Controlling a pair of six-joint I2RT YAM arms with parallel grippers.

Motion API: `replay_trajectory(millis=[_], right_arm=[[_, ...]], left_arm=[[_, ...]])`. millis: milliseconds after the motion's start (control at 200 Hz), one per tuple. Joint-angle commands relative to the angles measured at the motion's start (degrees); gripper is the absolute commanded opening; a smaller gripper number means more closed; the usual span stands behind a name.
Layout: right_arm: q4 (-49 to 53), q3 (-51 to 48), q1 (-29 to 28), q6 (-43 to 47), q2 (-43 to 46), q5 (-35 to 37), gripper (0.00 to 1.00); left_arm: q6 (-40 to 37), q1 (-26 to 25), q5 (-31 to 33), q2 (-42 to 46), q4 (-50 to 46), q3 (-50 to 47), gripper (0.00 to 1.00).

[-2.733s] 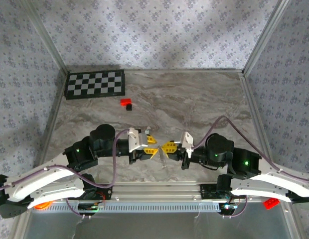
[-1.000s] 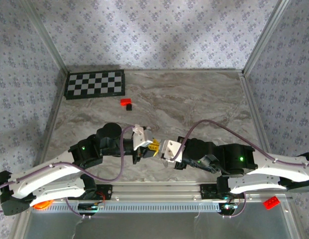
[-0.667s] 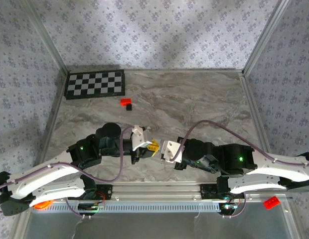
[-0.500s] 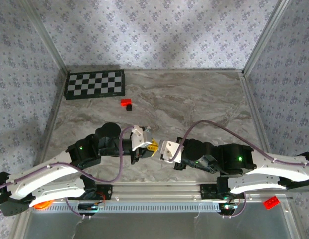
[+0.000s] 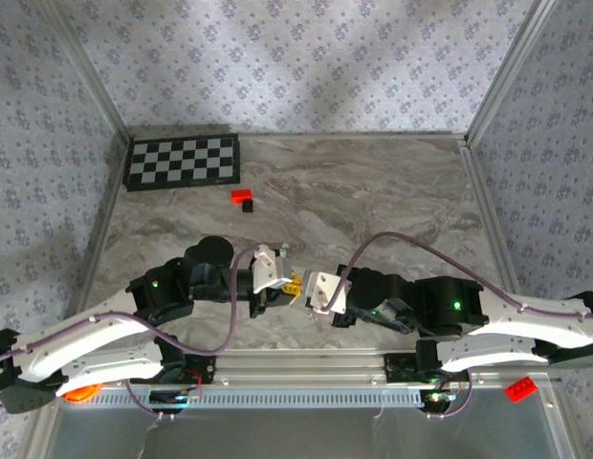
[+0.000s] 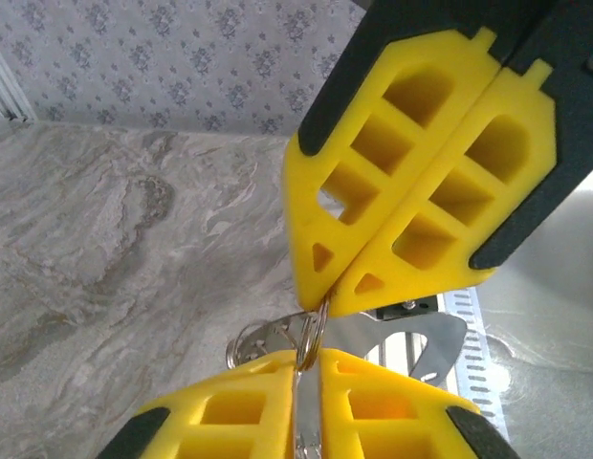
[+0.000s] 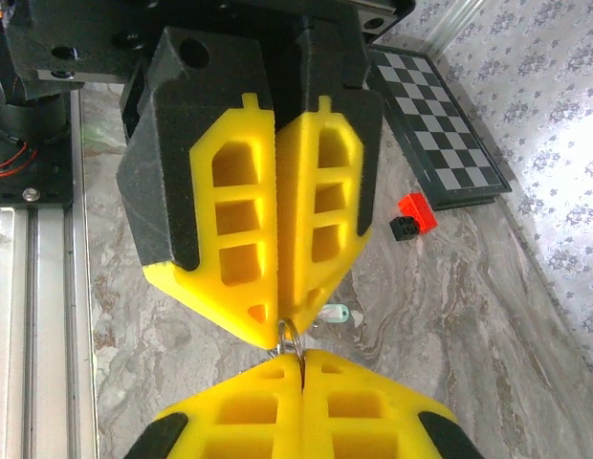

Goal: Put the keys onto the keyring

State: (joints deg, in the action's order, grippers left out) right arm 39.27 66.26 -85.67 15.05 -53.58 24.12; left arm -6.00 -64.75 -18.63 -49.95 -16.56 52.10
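Top: left tool (image 5: 293,286) and right tool (image 5: 306,292) meet tip to tip over the bench (image 5: 373,191). Left wrist: the right is pressed shut, pinching the keyring (image 6: 313,333), and the left is closing on it; the key (image 6: 432,339) hangs behind, perhaps part-threaded. Right wrist: same pinch. Threading is underway; the next move needs careful sliding.

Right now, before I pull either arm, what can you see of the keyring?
The keyring looks like a thin, tiny loop of silvery metal. It sits off the table, nearly edge-on in the left wrist view, pinched at one end by the shut right gripper, with the part-open left gripper closing on the other. Part of it is hidden in their grip.
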Motion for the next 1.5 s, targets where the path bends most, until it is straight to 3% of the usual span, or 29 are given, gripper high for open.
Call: replay_trajectory(millis=[0,370,1089,1354,1499], right_arm=[[-0.1,0.68,-0.29,-0.45,0.28,0.01,0.0],[-3.48,-2.06,-0.36,-1.11,3.75,-2.06,0.0],[-6.53,-3.33,-0.23,-1.18,4.19,-2.91,0.0],[-6.83,-3.51,-0.18,-1.19,4.1,-3.2,0.0],[-7.18,-3.81,-0.18,-1.47,4.28,-3.2,0.0]], left_arm=[[-0.87,-0.82,-1.7,0.23,3.12,2.71,0.18],[-0.15,-0.81,-0.51,0.41,5.36,1.62,0.11],[-1.26,-0.82,-0.06,-0.87,3.91,2.31,0.15],[-1.41,-0.82,0.35,-0.96,4.27,2.26,0.0],[-0.38,-0.79,0.52,0.01,7.51,1.06,0.0]])
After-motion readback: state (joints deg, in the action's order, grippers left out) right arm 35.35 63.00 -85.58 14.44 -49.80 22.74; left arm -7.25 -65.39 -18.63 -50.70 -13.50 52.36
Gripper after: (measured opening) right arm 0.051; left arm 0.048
